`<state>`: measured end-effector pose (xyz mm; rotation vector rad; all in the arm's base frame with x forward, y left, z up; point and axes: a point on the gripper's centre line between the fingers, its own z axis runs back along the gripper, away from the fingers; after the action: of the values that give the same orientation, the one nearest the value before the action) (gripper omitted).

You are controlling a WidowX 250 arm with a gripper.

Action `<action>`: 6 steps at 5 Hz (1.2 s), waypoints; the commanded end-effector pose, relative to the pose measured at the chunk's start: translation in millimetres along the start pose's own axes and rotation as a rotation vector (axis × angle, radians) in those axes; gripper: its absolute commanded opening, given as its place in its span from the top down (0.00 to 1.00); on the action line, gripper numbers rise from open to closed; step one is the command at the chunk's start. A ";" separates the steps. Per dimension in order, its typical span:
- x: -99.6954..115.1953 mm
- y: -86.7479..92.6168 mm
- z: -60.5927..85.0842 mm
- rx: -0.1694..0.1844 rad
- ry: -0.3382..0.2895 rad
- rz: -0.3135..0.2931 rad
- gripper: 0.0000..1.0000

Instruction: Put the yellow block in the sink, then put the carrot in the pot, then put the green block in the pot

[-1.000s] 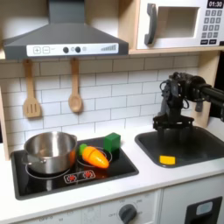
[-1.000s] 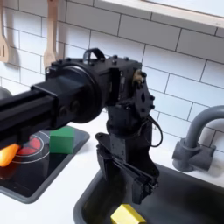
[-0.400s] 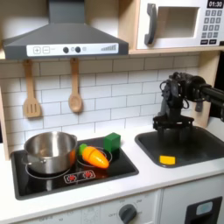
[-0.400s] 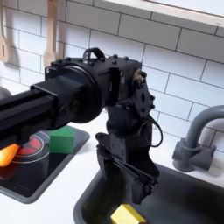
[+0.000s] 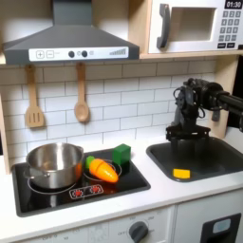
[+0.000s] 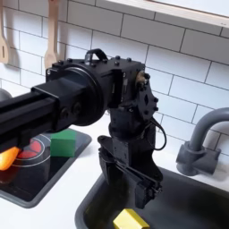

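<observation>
Gripper (image 5: 188,136) hangs above the sink (image 5: 220,163); its jaws are spread wide. Nearest, the yellow block (image 5: 181,173) lies inside. Farther left, the carrot (image 5: 102,170) looks light, rigid, slippery: grasp mid-body.

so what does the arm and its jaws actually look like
The arm is all black: a thick boxy link with chunky motor blocks at the joints and thin black cables looping beside the wrist. The gripper is black too, with slim jaws. No markings are legible.
</observation>
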<state>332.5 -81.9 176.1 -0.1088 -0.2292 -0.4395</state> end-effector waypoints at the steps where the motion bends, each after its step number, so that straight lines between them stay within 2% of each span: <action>1: -5.8 0.0 28.4 0.025 -0.192 -0.019 0.00; 2: -8.5 0.7 47.0 0.038 -0.317 -0.045 0.00; 3: -12.5 2.4 62.7 0.062 -0.404 -0.070 0.00; 4: -9.8 5.1 81.7 0.085 -0.531 -0.072 0.00; 5: -14.2 12.6 93.8 0.117 -0.580 -0.034 0.00; 6: -22.8 26.6 105.8 0.188 -0.619 0.020 0.00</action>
<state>301.6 -34.0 273.2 -0.0700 -0.8822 -0.3521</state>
